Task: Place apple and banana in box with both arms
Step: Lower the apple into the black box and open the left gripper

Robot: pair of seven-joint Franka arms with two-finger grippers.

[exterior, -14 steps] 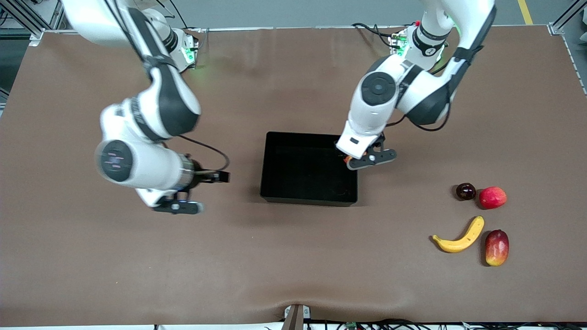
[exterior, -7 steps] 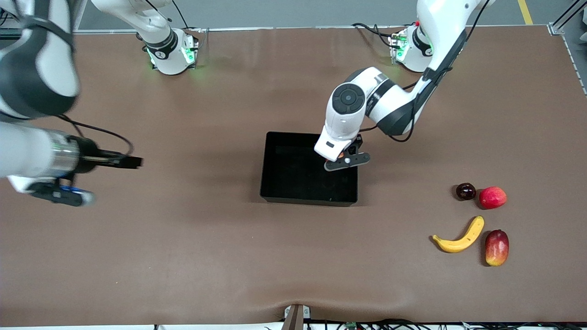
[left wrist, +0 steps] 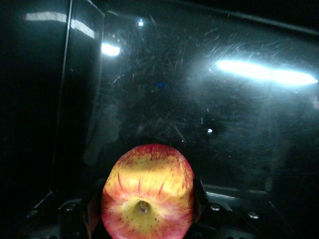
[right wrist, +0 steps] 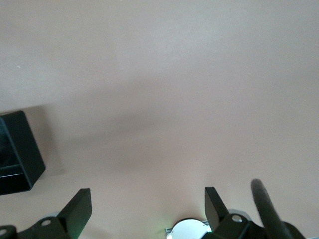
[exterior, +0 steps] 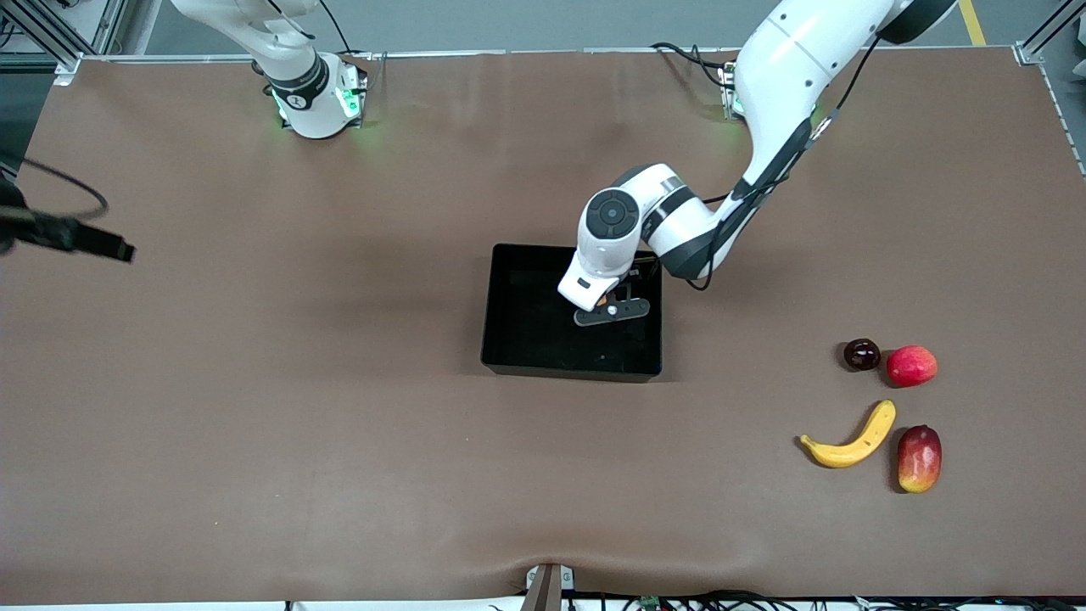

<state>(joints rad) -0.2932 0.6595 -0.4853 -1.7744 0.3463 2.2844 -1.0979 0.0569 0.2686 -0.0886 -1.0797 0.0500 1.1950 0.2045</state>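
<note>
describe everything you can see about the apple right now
The apple is small and round, red streaked with yellow, pale yellowish around its stem dimple, where a short brown stem shows. Its skin looks smooth and faintly speckled. The left tool is shut on it, black fingers pressing its sides, stem end toward the wrist camera. It hangs above the glossy, scratched floor of the black box, not touching it. In the front view only an orange sliver shows.

A dark plum point(exterior: 861, 354) sits just beside a pinkish-red fruit point(exterior: 911, 366); a mango point(exterior: 919, 458) lies nearer the camera.
</note>
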